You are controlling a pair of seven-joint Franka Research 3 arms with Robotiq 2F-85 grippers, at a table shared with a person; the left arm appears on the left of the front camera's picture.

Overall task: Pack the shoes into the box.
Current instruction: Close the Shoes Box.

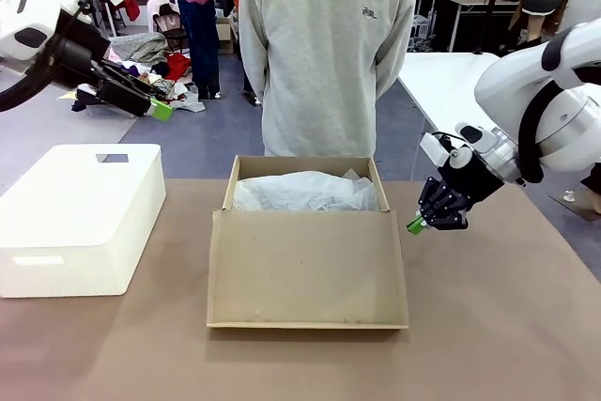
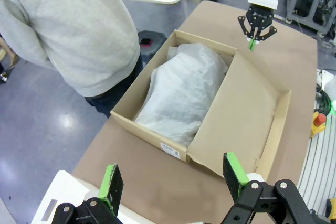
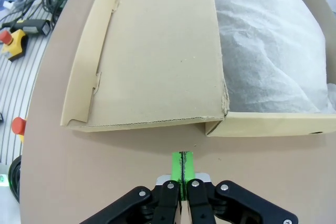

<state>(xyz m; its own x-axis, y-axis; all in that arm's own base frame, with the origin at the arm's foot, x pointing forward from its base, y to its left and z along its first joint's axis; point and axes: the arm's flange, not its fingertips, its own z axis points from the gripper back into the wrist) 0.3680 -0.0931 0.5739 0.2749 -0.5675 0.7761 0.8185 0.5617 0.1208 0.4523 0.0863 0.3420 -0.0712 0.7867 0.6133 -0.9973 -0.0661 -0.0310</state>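
Observation:
The brown cardboard box (image 1: pixel 307 269) stands mid-table, its flap lid (image 3: pixel 152 51) folded out toward my side. Crumpled white tissue paper (image 1: pixel 305 192) bulges across its inside. The black shoes are hidden; no part of them shows. My right gripper (image 1: pixel 416 223) is shut with nothing in it, low beside the box's right wall near the lid hinge, and its green pads (image 3: pixel 182 166) are pressed together just short of the box corner. My left gripper (image 2: pixel 173 177) is open and empty, raised high off to the left (image 1: pixel 158 108), looking down on the box (image 2: pixel 210 103).
A bulky white plastic container (image 1: pixel 80 218) sits on the table left of the box. A person in a grey sweatshirt (image 1: pixel 324 44) stands at the far edge, arms behind the back. Bare brown tabletop (image 1: pixel 507 326) lies in front and to the right.

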